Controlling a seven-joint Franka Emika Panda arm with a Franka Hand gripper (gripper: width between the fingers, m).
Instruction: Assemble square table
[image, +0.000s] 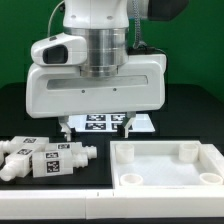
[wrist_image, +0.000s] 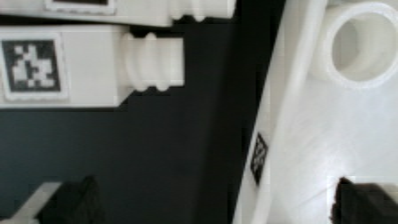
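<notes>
The white square tabletop (image: 165, 168) lies on the black table at the exterior view's right, rim up, with round corner holes (wrist_image: 365, 45). Its edge shows in the wrist view (wrist_image: 329, 130). Several chunky white legs with black-and-white tags lie together at the exterior view's left (image: 52, 160). Two of them show in the wrist view (wrist_image: 80, 68), beside the tabletop and apart from it. My gripper (image: 98, 128) hangs over the table's middle, above the tabletop's edge (wrist_image: 217, 205). Its fingers (wrist_image: 71, 200) stand wide apart and hold nothing.
The marker board (image: 110, 122) lies flat behind the gripper. A long white bar (image: 60, 206) runs along the near edge of the table. A green wall stands behind.
</notes>
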